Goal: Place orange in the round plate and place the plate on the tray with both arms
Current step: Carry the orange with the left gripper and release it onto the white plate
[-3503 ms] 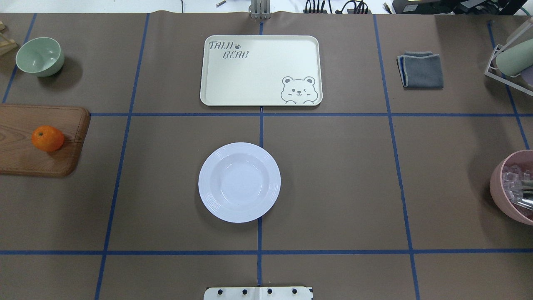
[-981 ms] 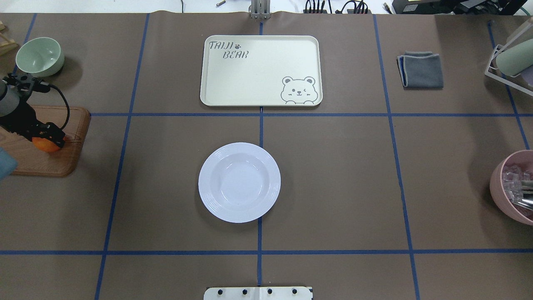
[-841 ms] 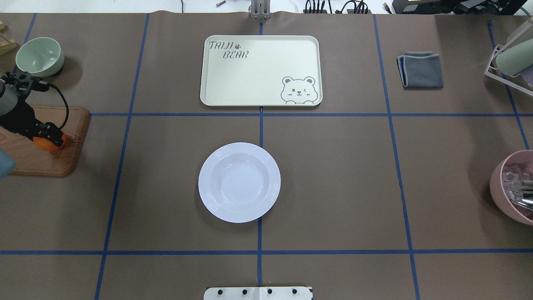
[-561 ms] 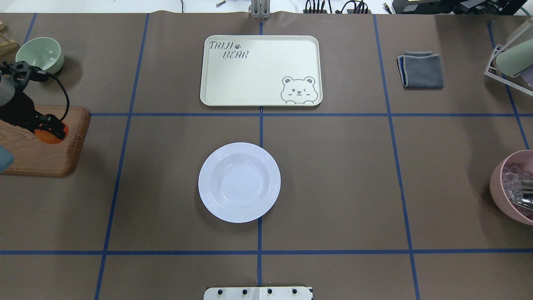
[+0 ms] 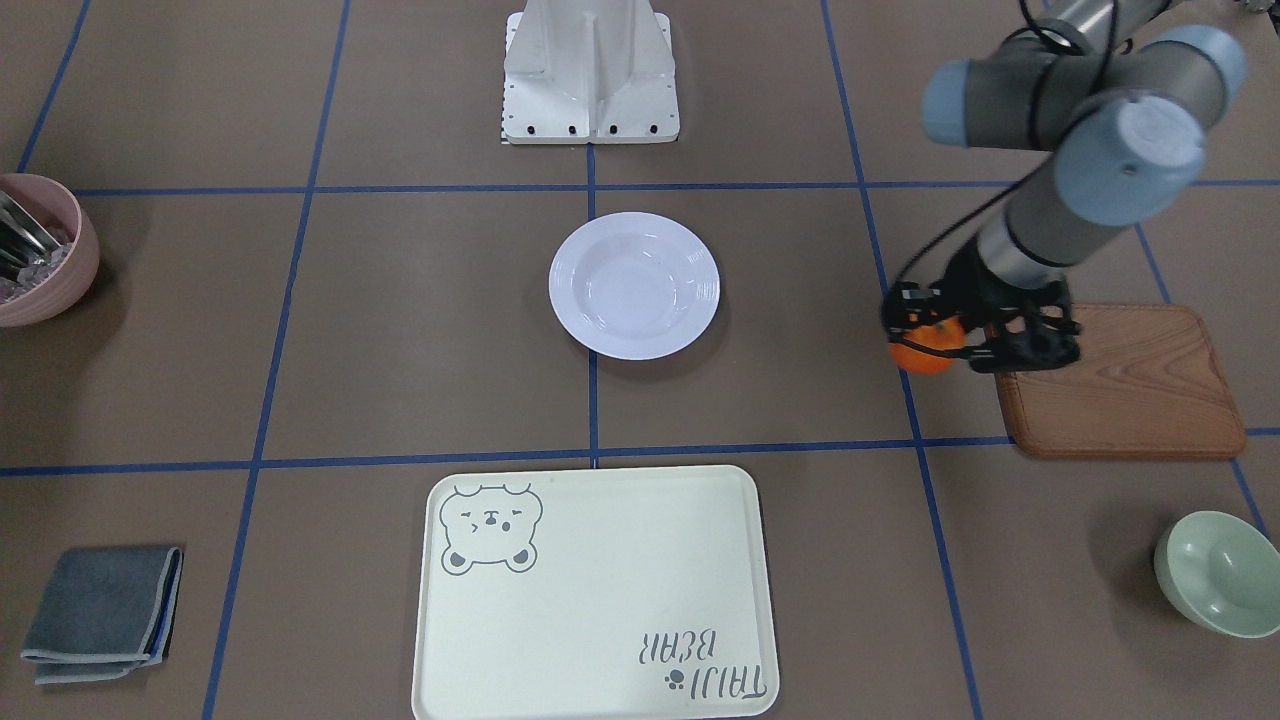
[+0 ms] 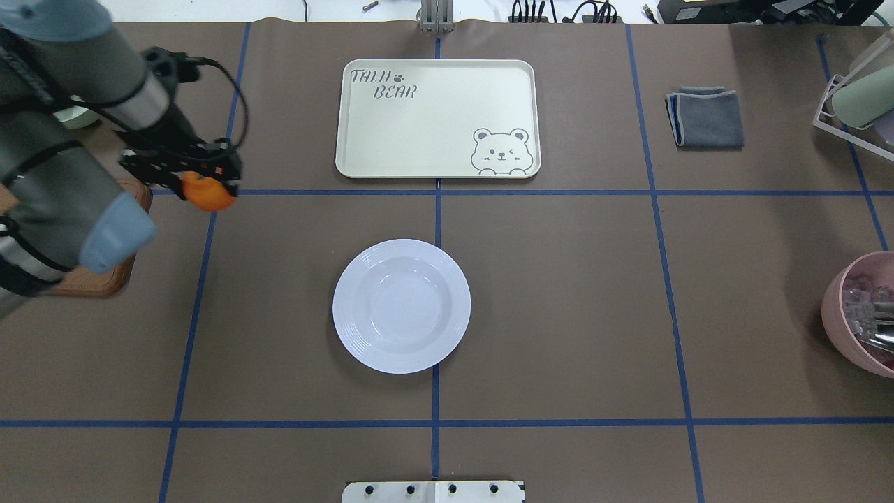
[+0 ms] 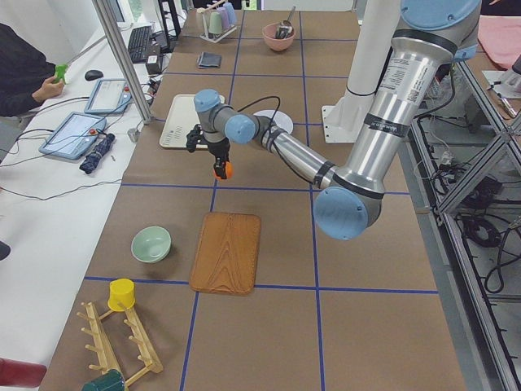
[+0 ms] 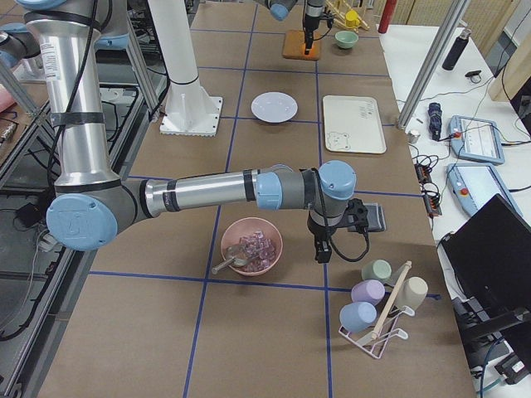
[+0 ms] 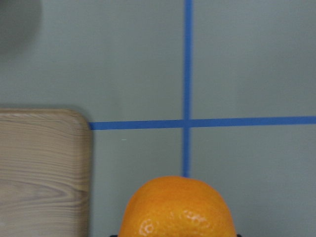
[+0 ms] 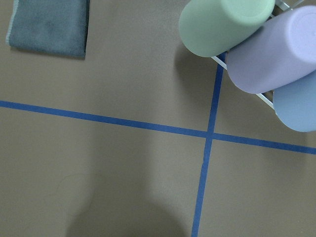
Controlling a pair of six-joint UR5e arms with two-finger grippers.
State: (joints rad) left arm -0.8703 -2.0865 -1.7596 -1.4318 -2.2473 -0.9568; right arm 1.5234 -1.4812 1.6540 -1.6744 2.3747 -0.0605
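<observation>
overhead: from behind, down | front: opposite, steep | wrists: close, downward | shared: round plate (image 6: pixel 401 305)

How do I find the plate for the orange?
Find the big cream tray with the bear drawing; the round plate lies on the table just on the robot's side of it. It is glossy white, wide, with a ridged rim, unlike the small green bowl and the pink bowl.
</observation>
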